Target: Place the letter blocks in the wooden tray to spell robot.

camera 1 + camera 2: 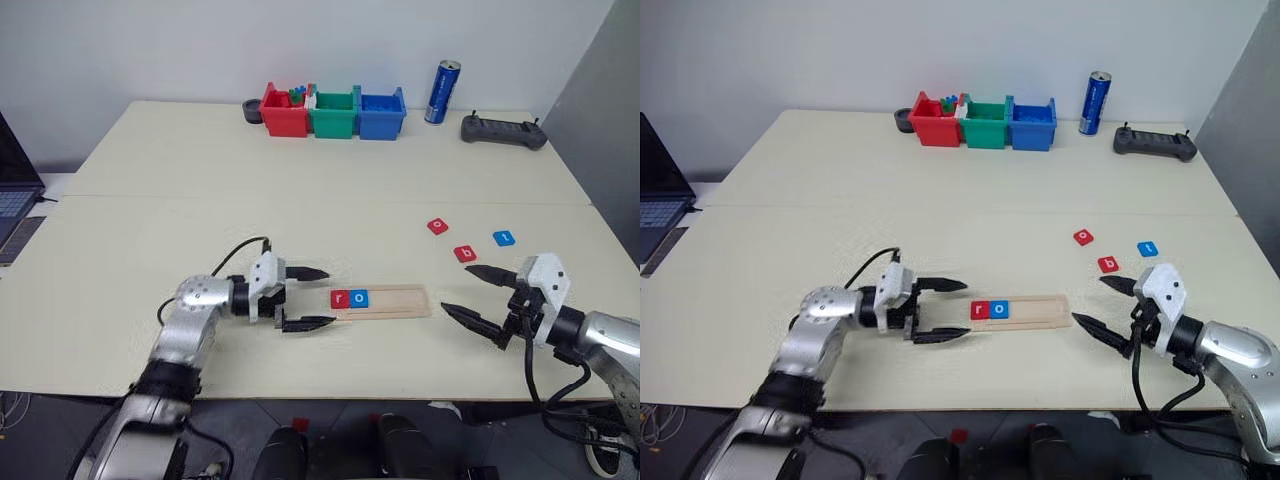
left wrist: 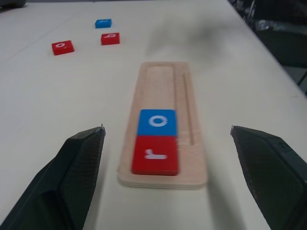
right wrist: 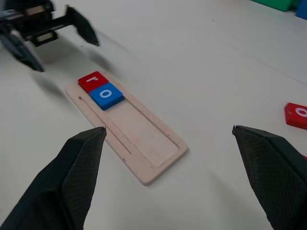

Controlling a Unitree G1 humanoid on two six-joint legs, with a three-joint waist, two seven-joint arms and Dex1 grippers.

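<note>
The wooden tray point(image 1: 400, 301) lies near the table's front edge. At its left end a red "r" block point(image 1: 340, 298) and a blue "o" block point(image 1: 360, 298) sit side by side. Three loose letter blocks lie to the right and further back: a red "o" point(image 1: 437, 226), a red "b" point(image 1: 465, 253) and a blue "t" point(image 1: 503, 238). My left gripper point(image 1: 330, 297) hovers open just off the tray's left end, pointing along it, and holds nothing. My right gripper point(image 1: 455, 288) is open and empty beyond the tray's right end, with the red "b" just behind it.
Red point(image 1: 285, 112), green point(image 1: 333, 113) and blue point(image 1: 381, 113) bins stand in a row at the table's back edge. A blue can point(image 1: 441, 92) and a black controller point(image 1: 503, 130) are to their right. A laptop point(image 1: 15, 200) sits off the left side.
</note>
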